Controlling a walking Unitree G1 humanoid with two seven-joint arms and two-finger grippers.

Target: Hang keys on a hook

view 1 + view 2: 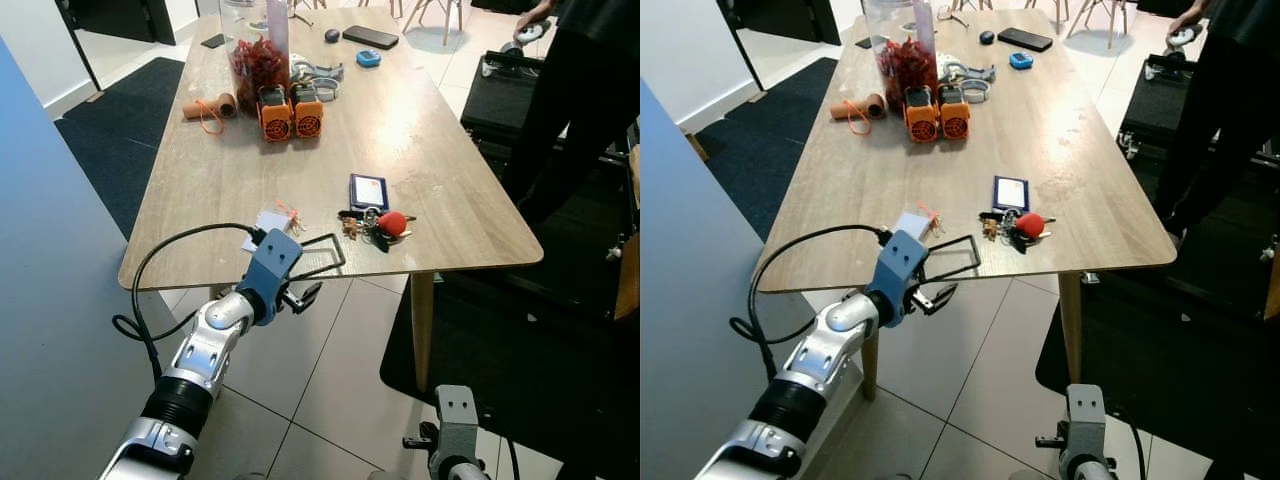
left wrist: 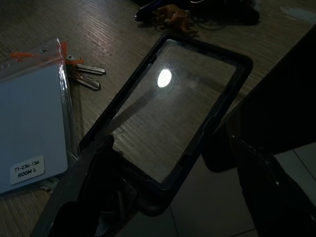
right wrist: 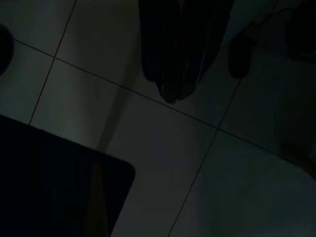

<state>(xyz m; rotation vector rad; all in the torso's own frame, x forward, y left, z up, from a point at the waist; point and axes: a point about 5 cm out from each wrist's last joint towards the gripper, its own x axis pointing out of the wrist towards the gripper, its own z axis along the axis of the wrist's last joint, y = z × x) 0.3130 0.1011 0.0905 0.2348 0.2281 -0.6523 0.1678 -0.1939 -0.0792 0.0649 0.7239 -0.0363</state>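
Observation:
A bunch of keys with a red fob [image 1: 382,226] lies near the front edge of the wooden table [image 1: 220,180]. Left of it a black-rimmed clear holder [image 1: 322,254] overhangs that edge. My left gripper [image 1: 300,285] is at the edge, open, with the holder's [image 2: 173,108] near end between its fingers [image 2: 89,197]. A white card in a clear sleeve [image 2: 29,128], labelled ROOM 5, lies beside it with small flat keys [image 2: 84,76]. My right gripper [image 3: 173,96] hangs low over the floor tiles, shut and holding nothing.
A blue card holder [image 1: 367,190] lies behind the keys. Two orange devices [image 1: 290,115], a jar of red bits [image 1: 258,65], a cardboard roll [image 1: 208,106] and phones sit further back. A person in black [image 1: 580,90] stands at the right. A grey wall panel [image 1: 50,300] is on my left.

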